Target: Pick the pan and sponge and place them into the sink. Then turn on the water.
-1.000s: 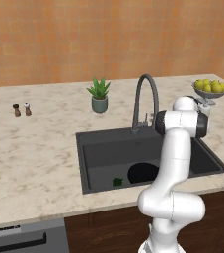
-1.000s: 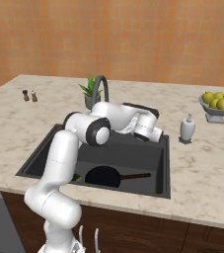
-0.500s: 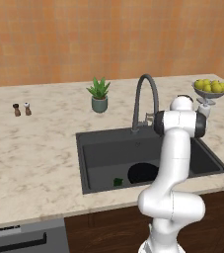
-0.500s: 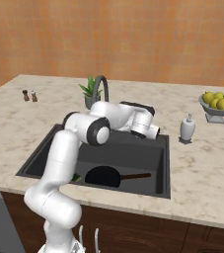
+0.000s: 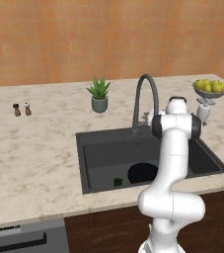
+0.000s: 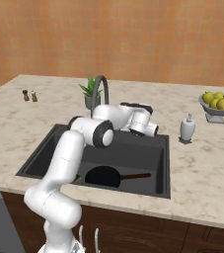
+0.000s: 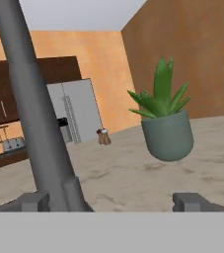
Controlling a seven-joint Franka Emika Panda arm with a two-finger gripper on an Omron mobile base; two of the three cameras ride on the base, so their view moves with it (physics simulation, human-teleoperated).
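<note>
Marble counter [image 5: 39,158]: potted green plant [image 5: 99,95] at 12 o'clock by the back wall, two small shakers [image 5: 22,109] at 9 o'clock, white soap dispenser [image 6: 187,129] and bowl of yellow fruit [image 6: 219,105] at 3 o'clock.

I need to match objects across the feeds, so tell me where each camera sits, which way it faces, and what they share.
Left base view: behind the arm's left, looking down over the sink; the white arm rises lower right.
Right base view: behind the arm's right, same sink, pan inside; arm lower left.
Hand view: on the hand, looking along the open gripper at the tap and potted plant.
Shared: tap and potted plant appear in all three.
</note>
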